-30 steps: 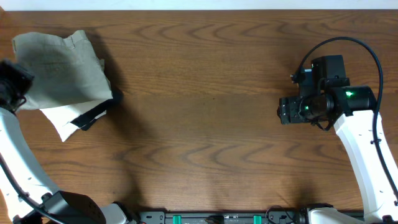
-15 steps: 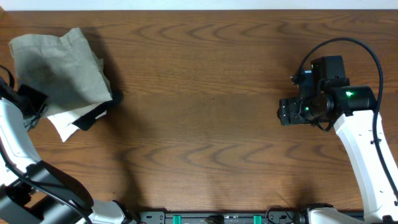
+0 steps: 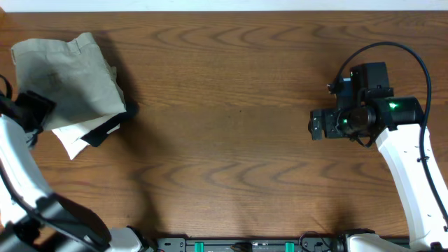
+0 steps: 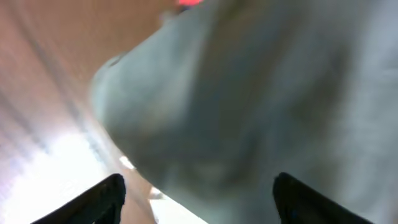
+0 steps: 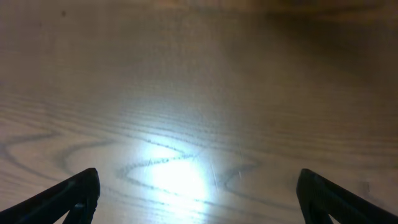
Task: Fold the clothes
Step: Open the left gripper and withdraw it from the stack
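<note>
The clothes (image 3: 66, 77), a khaki garment, lie folded at the table's far left corner, draped over a stack. My left gripper (image 3: 33, 110) sits at the garment's lower left edge. In the blurred left wrist view the grey-green clothes (image 4: 261, 93) fill most of the frame, and my left gripper (image 4: 199, 205) is open, its dark fingertips (image 4: 102, 199) wide apart with cloth showing beyond the gap but not pinched. My right gripper (image 3: 318, 126) hovers at the right side, far from the garment. In the right wrist view my right gripper (image 5: 199, 199) is open over bare wood.
A white folded garment (image 3: 70, 138) and a black cloth (image 3: 106, 129) stick out from under the khaki one. The wooden table (image 3: 231, 140) stretches between the two arms. The table's far edge runs just behind the stack.
My left gripper has opened and released the khaki garment, which has settled onto the stack. The right gripper's jaws have spread a little wider; that arm has stayed in place.
</note>
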`<state>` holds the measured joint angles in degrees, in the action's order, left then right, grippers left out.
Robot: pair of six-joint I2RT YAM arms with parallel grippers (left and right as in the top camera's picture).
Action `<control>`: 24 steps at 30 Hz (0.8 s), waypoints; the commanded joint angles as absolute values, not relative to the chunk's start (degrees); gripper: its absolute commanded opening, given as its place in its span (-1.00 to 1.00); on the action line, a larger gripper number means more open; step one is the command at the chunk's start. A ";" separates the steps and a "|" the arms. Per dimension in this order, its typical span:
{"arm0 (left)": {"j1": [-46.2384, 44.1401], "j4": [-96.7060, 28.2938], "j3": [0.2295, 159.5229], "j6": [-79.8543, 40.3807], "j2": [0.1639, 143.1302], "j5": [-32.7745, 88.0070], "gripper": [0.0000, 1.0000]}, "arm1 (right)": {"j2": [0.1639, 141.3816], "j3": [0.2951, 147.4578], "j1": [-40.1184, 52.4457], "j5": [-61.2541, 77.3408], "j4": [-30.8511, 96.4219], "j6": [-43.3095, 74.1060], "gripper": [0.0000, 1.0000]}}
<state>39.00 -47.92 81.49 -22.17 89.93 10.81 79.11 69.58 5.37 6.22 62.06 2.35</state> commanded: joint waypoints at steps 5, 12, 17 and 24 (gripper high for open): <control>33.41 -44.27 82.65 -11.46 79.68 23.81 0.64 | 79.07 69.58 4.89 6.46 53.82 2.76 0.99; 16.71 -44.75 82.63 -4.47 77.87 21.85 0.66 | 79.07 69.58 4.86 6.44 44.34 2.74 0.98; 6.28 -47.11 82.63 -4.45 78.74 13.41 0.89 | 79.07 69.58 4.82 6.20 39.18 1.63 0.98; 1.63 -50.41 82.63 -4.56 79.75 6.39 0.96 | 79.07 69.58 4.73 5.93 33.67 0.93 0.98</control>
<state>1.76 -49.65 81.52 -5.50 79.24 10.74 79.11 69.54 5.37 6.35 34.57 2.22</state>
